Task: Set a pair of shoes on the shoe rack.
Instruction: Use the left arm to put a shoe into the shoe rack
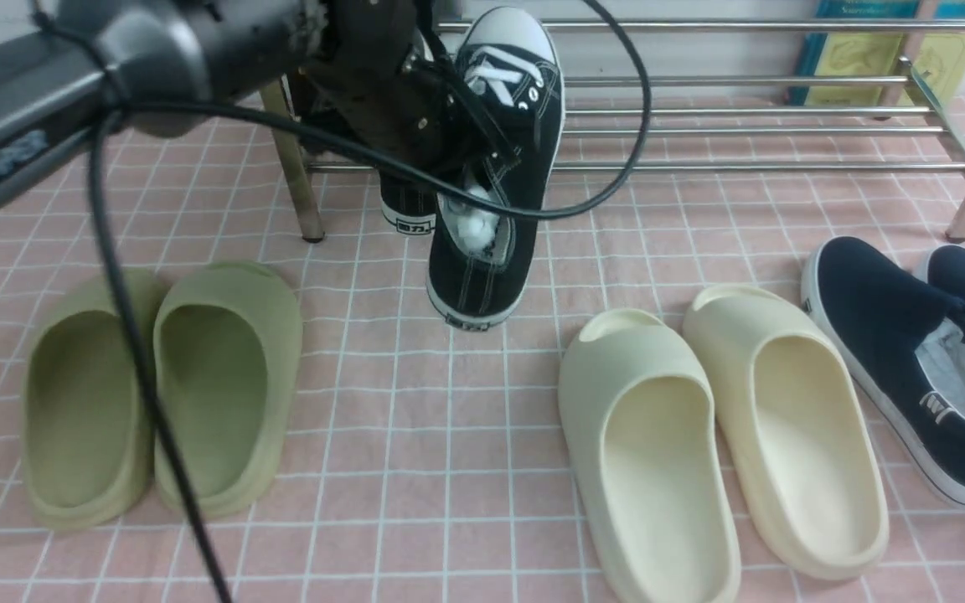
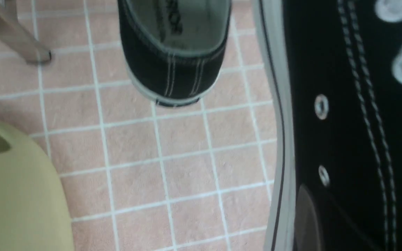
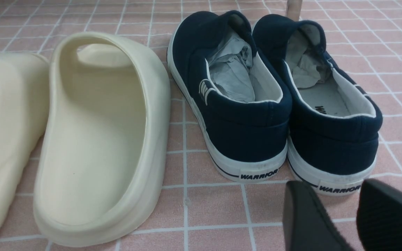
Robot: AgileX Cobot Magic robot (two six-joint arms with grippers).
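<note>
One black sneaker is tilted with its white toe cap up against the chrome shoe rack and its heel low over the floor. My left gripper is shut on its side by the laces; in the left wrist view one dark finger presses the black canvas. The second black sneaker is up off the floor just left of it, mostly behind the arm, its heel showing. My right gripper hovers open in front of the navy slip-ons, holding nothing.
Olive-green slides lie at front left, cream slides at front right, and navy slip-ons at far right. A rack leg stands left of the sneakers. My left arm's cable hangs across the green slides.
</note>
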